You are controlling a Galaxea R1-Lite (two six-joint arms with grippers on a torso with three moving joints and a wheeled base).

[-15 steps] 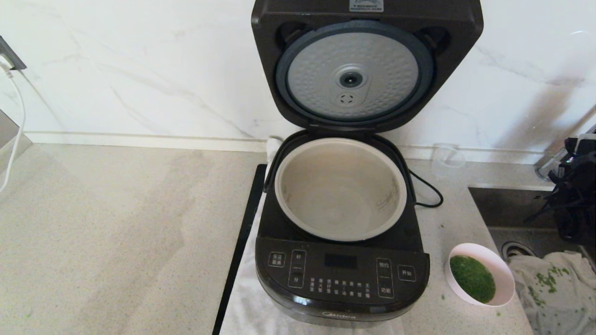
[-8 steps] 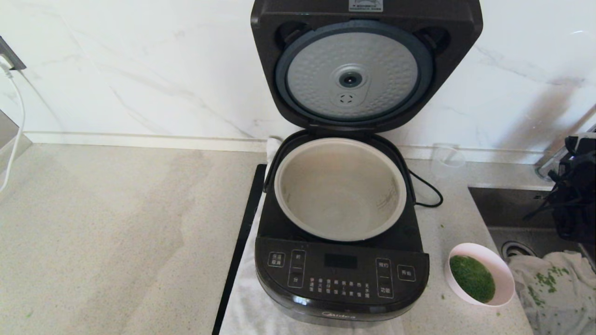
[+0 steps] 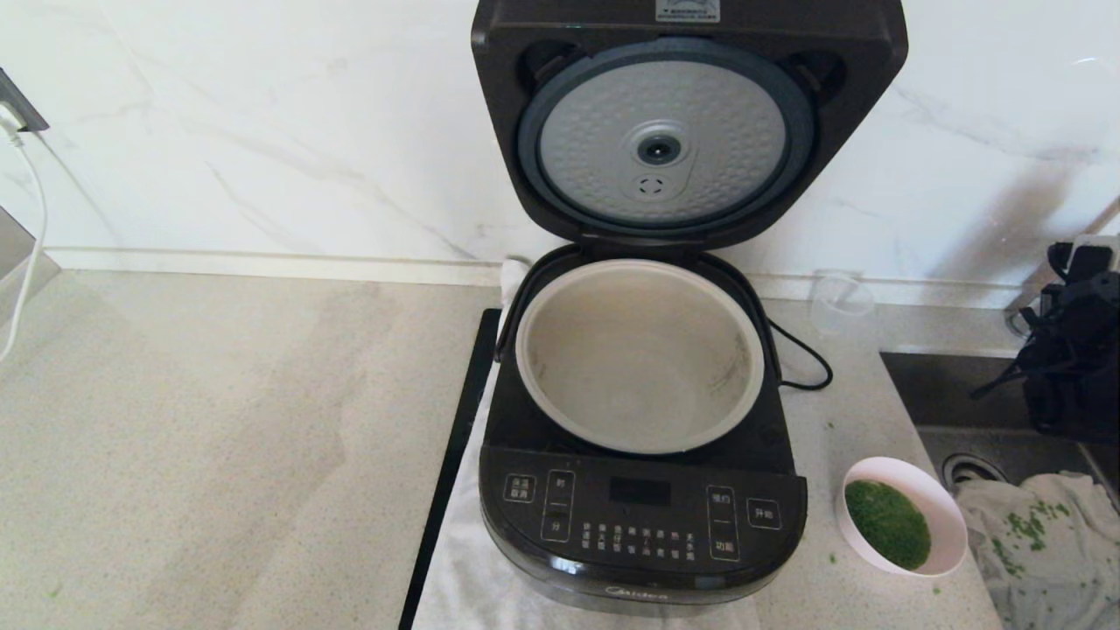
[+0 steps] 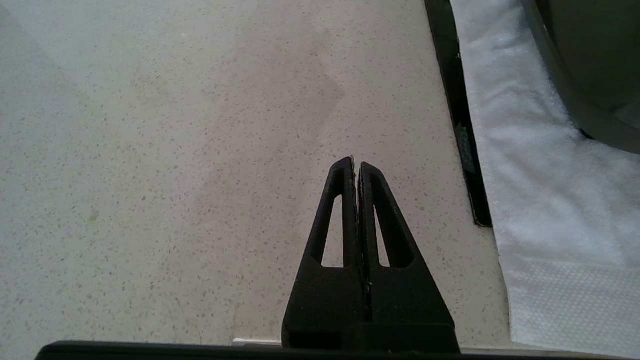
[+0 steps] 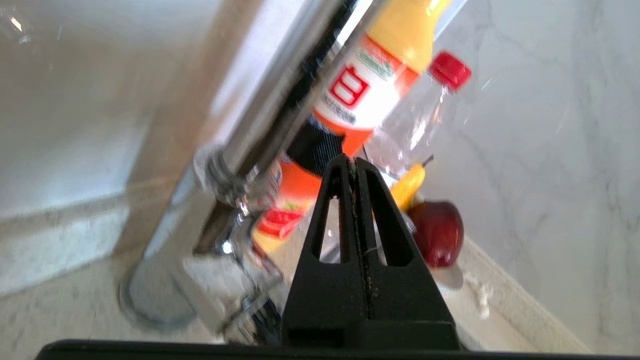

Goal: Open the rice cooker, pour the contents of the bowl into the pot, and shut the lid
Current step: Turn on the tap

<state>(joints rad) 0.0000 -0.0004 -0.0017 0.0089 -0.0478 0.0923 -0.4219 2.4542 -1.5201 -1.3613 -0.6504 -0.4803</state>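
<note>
The black rice cooker (image 3: 643,525) stands at the centre with its lid (image 3: 665,144) swung upright, showing the dimpled silver disc. Its beige pot (image 3: 640,354) is bare inside. To the cooker's right sits the small bowl (image 3: 949,516) holding chopped green contents (image 3: 885,523). My right arm (image 3: 1072,350) hangs at the far right edge above the sink, well behind the bowl; its gripper (image 5: 354,161) is shut on nothing and faces the tap. My left gripper (image 4: 356,162) is shut and empty over bare counter left of the cooker (image 4: 590,75), outside the head view.
A white towel (image 3: 464,569) lies under the cooker, a black strip (image 3: 451,464) along its left. A clear cup (image 3: 840,302) and power cord (image 3: 801,359) sit behind. The sink (image 3: 971,394) holds a cloth (image 3: 1041,542) with green bits. Tap (image 5: 260,125), bottles (image 5: 360,95) and apple (image 5: 440,232) stand by the wall.
My right arm has drifted up and slightly back at the far right edge. The cooker, bowl and left gripper have not moved.
</note>
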